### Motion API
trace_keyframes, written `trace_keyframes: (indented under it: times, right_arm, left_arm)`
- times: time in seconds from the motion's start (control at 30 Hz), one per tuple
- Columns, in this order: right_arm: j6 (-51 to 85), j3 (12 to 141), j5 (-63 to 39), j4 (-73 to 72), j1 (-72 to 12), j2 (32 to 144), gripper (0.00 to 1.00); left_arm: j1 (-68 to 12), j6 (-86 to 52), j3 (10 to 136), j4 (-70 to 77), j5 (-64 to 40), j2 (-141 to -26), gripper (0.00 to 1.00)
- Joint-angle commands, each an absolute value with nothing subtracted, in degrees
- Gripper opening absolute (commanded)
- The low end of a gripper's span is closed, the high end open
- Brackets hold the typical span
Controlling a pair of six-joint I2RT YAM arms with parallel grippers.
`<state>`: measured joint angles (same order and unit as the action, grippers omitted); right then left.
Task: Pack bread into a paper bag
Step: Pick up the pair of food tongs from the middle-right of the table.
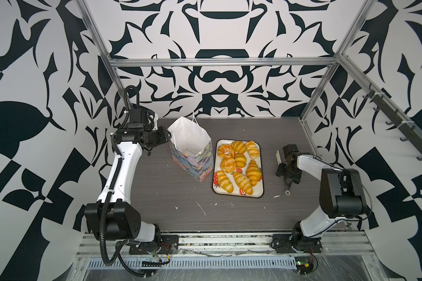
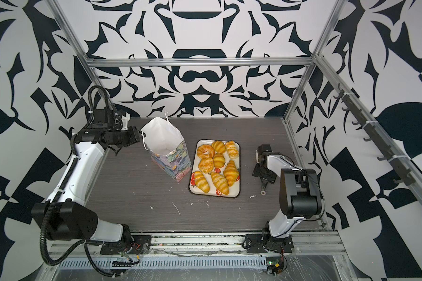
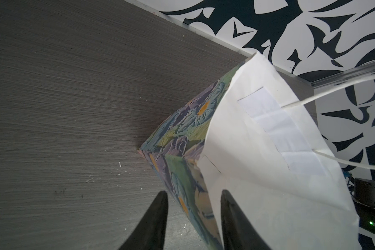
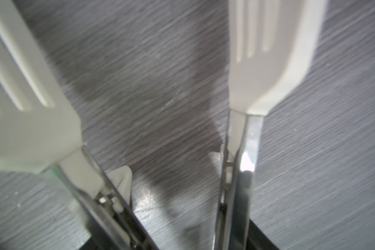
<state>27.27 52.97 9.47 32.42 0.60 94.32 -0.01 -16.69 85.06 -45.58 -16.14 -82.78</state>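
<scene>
Nothing is packed yet, as far as we can judge. All the bread (image 1: 240, 159) we can see, two ring buns and a handful of croissants, lies on the tray (image 1: 257, 189) in the middle of the counter (image 1: 156, 194). Where we see down into the paper bag (image 1: 195, 165), only white paper shows. The bag stands upright and open-mouthed toward the far edge, left of the middle, with the tray just beside it on the right.

The left claw (image 3: 194, 193) sits at the bag's left rim, part open. One finger is outside the printed wall and one is over the white lining. We see no clamp on the paper, so the mouth is not being held open.

The right claw (image 1: 285, 167) is right of the tray, apart from it and toward the right edge. It grips a pair of tongs (image 4: 266, 71) with white slotted heads. The heads stand apart with nothing between them, over bare counter.

Every piece is left to move: lift it, carry it over the rim, drop it in.

In the way we see the bag's tall right wall, which stands between tray and opening. A cord handle (image 3: 333, 91) sticks up at the far rim, where the tongs could snag it. White scraps (image 1: 201, 209) dot the counter near the front edge, clear of the route.
</scene>
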Motion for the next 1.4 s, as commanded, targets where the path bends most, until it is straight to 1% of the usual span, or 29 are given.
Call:
trace_keyframes:
  times: [0.0,0.17,0.23,0.4,0.7,0.73,0.87,0.93,0.97,1.13,1.37]
  right_arm:
    - [27.2,53.7,10.1,33.0,0.3,92.4,0.65]
    - [27.0,52.7,9.5,32.4,-0.3,90.1,0.56]
    - [26.9,52.6,9.6,32.7,-0.4,89.5,0.55]
    - [26.9,52.4,9.6,33.0,-0.7,87.9,0.46]
    - [26.9,53.3,10.2,35.4,-1.8,85.3,0.43]
    - [26.9,53.4,10.4,35.8,-2.0,84.8,0.41]
    - [27.0,54.0,10.5,37.5,-2.6,82.3,0.4]
    - [27.0,54.1,12.7,38.2,-2.9,81.2,0.39]
    - [27.0,54.3,12.8,38.6,-2.9,80.7,0.37]
    - [26.9,55.0,13.3,40.0,-3.5,78.9,0.33]
    - [26.5,57.1,15.2,43.2,-6.3,77.0,0.32]
  left_arm:
    - [0.0,-17.1,84.5,-46.4,-17.1,-82.1,0.43]
    - [0.0,-17.1,84.6,-46.3,-17.3,-82.2,0.43]
    - [0.0,-17.1,84.6,-46.4,-17.2,-82.2,0.43]
    - [0.0,-17.1,84.6,-46.4,-17.3,-82.1,0.43]
    - [0.0,-17.1,84.8,-46.5,-17.0,-82.1,0.43]
    - [0.0,-17.1,84.7,-46.5,-16.9,-82.1,0.43]
    - [0.0,-17.1,84.9,-46.5,-16.7,-82.2,0.43]
    - [0.0,-17.1,84.8,-46.5,-16.8,-82.2,0.43]
    - [0.0,-17.1,84.8,-46.5,-16.6,-82.1,0.43]
    - [0.0,-17.0,84.6,-46.4,-16.6,-82.0,0.43]
    - [0.0,-16.9,84.9,-46.7,-16.4,-81.8,0.43]
